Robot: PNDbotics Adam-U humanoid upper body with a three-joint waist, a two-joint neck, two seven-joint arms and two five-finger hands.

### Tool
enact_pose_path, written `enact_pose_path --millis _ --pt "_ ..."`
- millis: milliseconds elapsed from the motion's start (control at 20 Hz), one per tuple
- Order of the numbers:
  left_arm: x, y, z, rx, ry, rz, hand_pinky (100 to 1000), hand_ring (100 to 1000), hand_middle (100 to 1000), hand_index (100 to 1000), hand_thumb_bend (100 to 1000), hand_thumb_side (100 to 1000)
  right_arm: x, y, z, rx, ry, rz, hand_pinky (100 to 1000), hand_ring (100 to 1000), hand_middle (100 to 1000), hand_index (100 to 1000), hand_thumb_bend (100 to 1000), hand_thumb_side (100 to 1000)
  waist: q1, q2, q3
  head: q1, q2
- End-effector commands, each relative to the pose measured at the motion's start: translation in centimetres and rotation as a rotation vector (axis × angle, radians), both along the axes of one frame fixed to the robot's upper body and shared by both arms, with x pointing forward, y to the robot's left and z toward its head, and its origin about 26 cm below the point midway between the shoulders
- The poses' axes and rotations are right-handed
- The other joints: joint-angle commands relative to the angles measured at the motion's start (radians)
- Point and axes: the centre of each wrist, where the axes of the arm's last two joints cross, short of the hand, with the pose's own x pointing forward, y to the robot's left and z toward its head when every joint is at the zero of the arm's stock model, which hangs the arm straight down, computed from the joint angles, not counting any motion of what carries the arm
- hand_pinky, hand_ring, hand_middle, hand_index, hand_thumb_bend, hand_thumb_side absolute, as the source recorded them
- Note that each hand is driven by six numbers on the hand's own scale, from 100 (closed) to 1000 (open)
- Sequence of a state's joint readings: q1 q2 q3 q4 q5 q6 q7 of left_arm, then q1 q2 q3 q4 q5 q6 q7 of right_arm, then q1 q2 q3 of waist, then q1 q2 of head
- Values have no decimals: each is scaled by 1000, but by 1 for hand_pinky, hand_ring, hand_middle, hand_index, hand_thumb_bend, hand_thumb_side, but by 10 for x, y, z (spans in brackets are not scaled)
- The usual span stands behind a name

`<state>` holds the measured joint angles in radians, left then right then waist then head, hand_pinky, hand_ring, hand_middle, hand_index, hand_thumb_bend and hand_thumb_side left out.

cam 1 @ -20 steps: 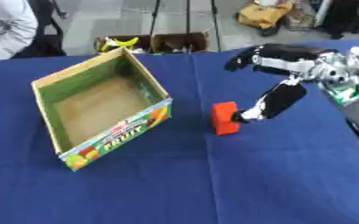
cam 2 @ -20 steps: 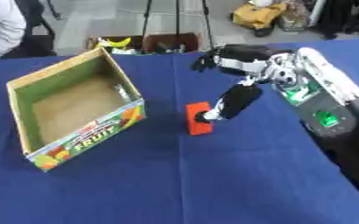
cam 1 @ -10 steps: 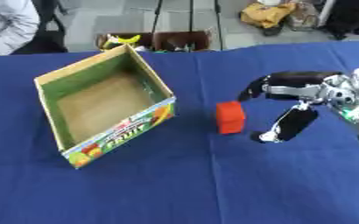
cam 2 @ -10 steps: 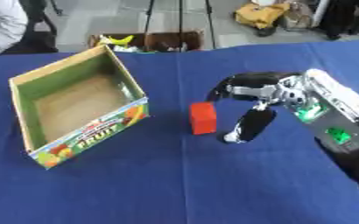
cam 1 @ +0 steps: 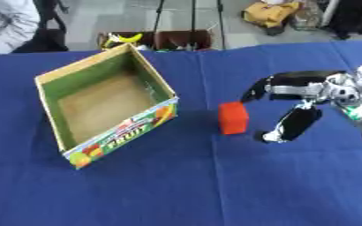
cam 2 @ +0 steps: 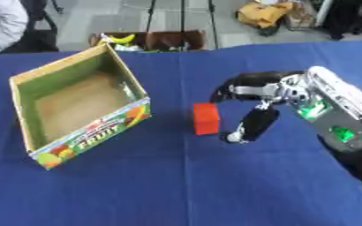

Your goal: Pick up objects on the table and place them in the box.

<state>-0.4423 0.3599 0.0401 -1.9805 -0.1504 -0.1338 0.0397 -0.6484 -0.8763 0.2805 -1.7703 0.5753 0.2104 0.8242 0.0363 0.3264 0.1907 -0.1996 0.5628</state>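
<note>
Red block (cam 1: 233, 117) stood on the blue bench (cam 1: 184, 185), apart from the box (cam 1: 103, 102) and on its right, resting flat on one face. Box was open-topped, with only something small and silvery seen inside it. Right robot hand (cam 2: 255, 103) was just to the right of the block, not touching it as far as could be seen: a gap of blue cloth showed between the block and the lower digit. Hand was spread wide and held nothing; the upper fingers (cam 1: 270, 86) reached toward the block's upper right, and the thumb (cam 1: 291, 126) hung down beside its lower right edge. So the block lay toward the box from the hand, slightly outside the open span rather than between fingers and thumb. Left robot hand was not in view, so the right one was the only candidate. Judgement: grasp not yet made; the hand would need to shift toward the box until the block sat inside the span, then close across its width. Risk: a digit striking the block sideways could tip it over.
</note>
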Motion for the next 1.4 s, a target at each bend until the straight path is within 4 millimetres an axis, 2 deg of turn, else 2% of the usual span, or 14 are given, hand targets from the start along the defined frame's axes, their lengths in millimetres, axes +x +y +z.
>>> enact_pose_path --millis 50,200,250,450,600,700,800,1000,1050,1400 --pt "-4 1 8 9 -30 3 743 881 858 1000 100 1000 -4 -5 19 -2 -107 -24 819 900 849 921 350 380 -1 -15 -4 1 2" --pt "-4 2 7 9 -29 4 743 881 858 1000 100 1000 -9 -5 28 10 -172 -24 821 901 851 922 365 408 -1 -15 -7 1 -9" --pt "-4 2 8 11 -29 3 743 881 859 1000 100 1000 -10 -4 32 15 -197 -23 822 901 852 923 371 418 -1 -16 -8 -11 -16" --pt "-4 1 9 16 -33 0 744 881 859 1000 100 1000 -11 -1 47 35 -283 -29 825 901 853 922 389 446 -4 -21 -1 -114 -38" --pt "-4 1 8 17 -33 -1 744 881 859 1000 100 1000 -10 1 51 38 -302 -25 826 902 856 921 397 449 -4 -23 1 -141 -44" --pt "-4 1 9 17 -33 -3 745 881 859 1000 100 1000 -7 2 51 39 -296 -24 826 904 858 922 407 448 -4 -23 2 -133 -42" --pt "-4 0 9 17 -33 -5 745 881 859 1000 100 1000 -3 3 51 42 -283 -25 827 906 859 923 417 449 -3 -23 2 -104 -38" --pt "-3 -1 9 14 -35 -9 744 881 859 1000 100 1000 7 4 47 50 -223 -18 829 915 864 930 549 452 -2 -22 4 -52 -30" --pt "-3 -1 9 13 -35 -10 744 880 859 1000 100 1000 10 5 45 54 -209 -18 828 915 862 928 574 449 -2 -21 5 -47 -28" --pt "-3 -2 9 9 -33 -17 744 880 859 1000 100 1000 31 9 35 55 -142 -21 827 916 861 929 568 430 -2 -18 13 -43 -27"
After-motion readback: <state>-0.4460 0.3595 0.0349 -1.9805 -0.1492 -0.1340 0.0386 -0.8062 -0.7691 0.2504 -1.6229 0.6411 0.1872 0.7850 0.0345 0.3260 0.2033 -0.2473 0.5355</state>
